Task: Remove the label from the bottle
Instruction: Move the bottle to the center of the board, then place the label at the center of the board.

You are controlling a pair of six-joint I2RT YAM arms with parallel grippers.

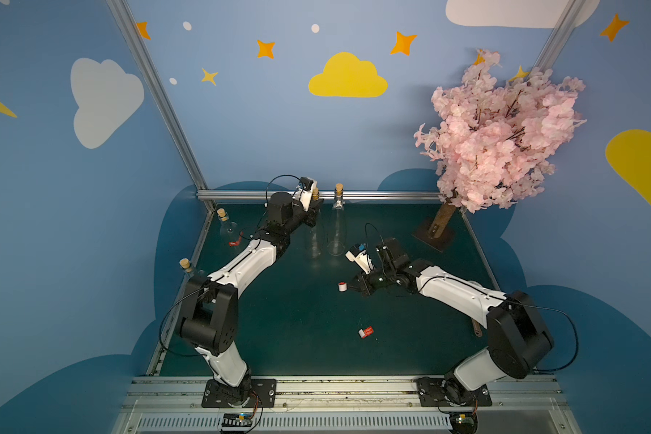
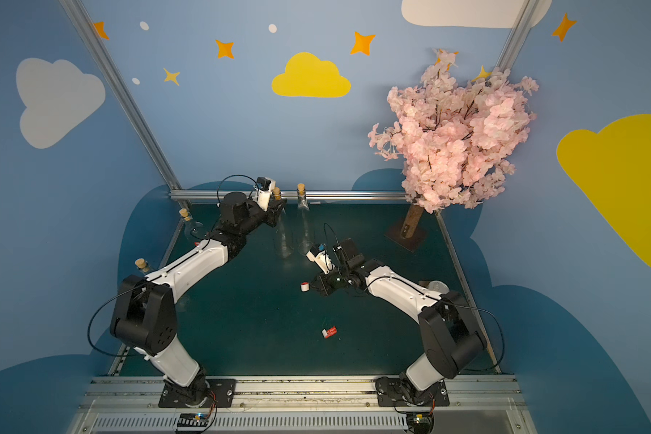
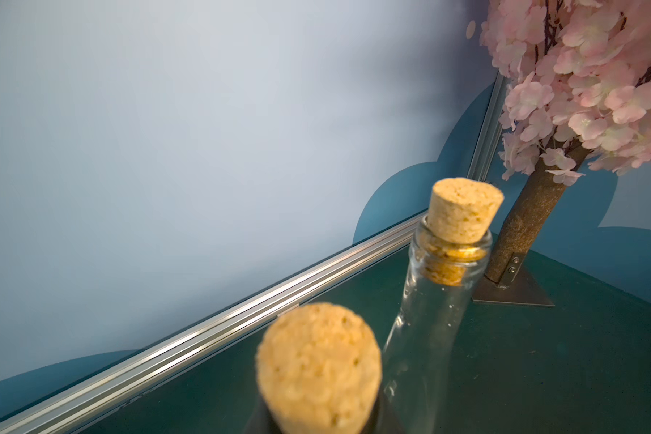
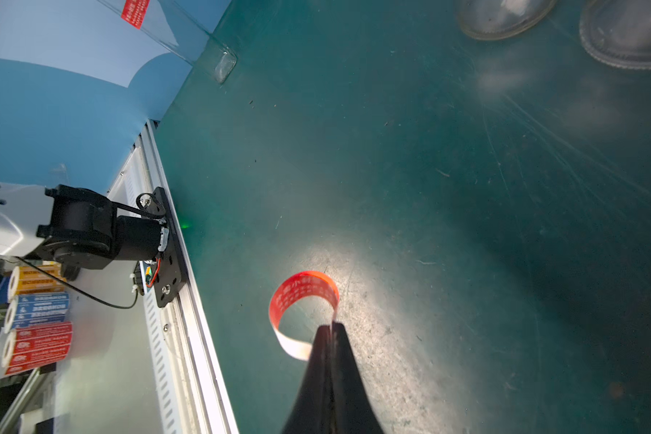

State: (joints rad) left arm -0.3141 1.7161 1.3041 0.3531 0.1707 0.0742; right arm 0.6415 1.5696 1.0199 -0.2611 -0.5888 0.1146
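Top views are both showing a loose label [image 1: 366,332] lying well in front of the tree [image 1: 497,142]. Nearer the tree, the right gripper [image 4: 332,326] is pinching a curled red label [image 4: 301,287], jaws pressed together, clear of any bottle. Level with the tree's base, the left gripper [image 1: 314,210] is clamping a bare bottle [image 1: 315,244] by its neck. That peel looks done. A labelled bottle [image 1: 229,230], farthest across from the tree, is probably waiting.

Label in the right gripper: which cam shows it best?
Right wrist view. The curled red label is close up, one end pinched in the shut right gripper, print side visible. Both top views show only a tiny red-white curl at the gripper tip. Left wrist view doesn't show it.
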